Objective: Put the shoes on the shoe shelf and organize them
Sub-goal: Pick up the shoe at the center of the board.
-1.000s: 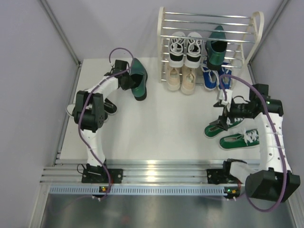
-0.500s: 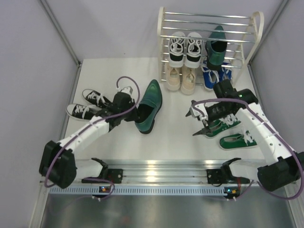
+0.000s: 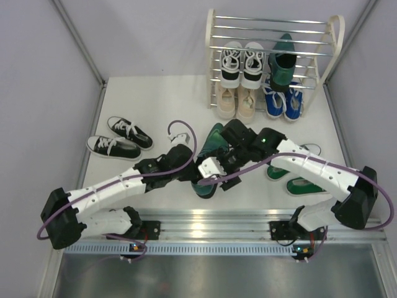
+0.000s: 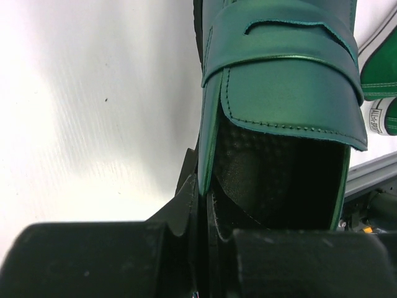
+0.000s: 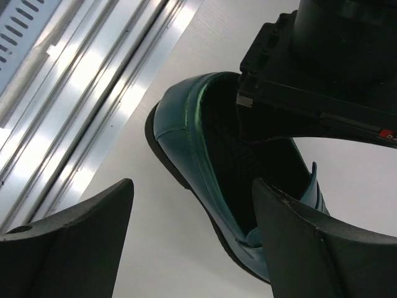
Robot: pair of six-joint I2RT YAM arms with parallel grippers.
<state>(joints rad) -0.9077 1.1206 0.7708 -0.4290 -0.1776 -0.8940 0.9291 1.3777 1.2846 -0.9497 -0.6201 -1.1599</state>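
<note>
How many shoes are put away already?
Seven sit in the shelf: white-and-black sneakers, a beige pair, a blue pair and one green dress shoe. The left gripper pinches the other dress shoe, and the right gripper is open at its heel. The black sneakers and green sneakers wait on the table.

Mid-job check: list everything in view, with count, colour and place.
shoe shelf: one, chrome and cream, far edge
shelved black-and-white sneakers: one pair, upper tier, left
shelved dress shoe: one, dark green, beside them, right
beige lace-ups: one pair, shelf bottom, left
blue sneakers: one pair, shelf bottom, right
loose black-and-white sneakers: one pair, table left
green sneakers: one pair, table right, partly hidden
held dress shoe: one, dark green, table centre
left fingers: black, shut on held dress shoe
right fingers: black, open near its heel
</note>
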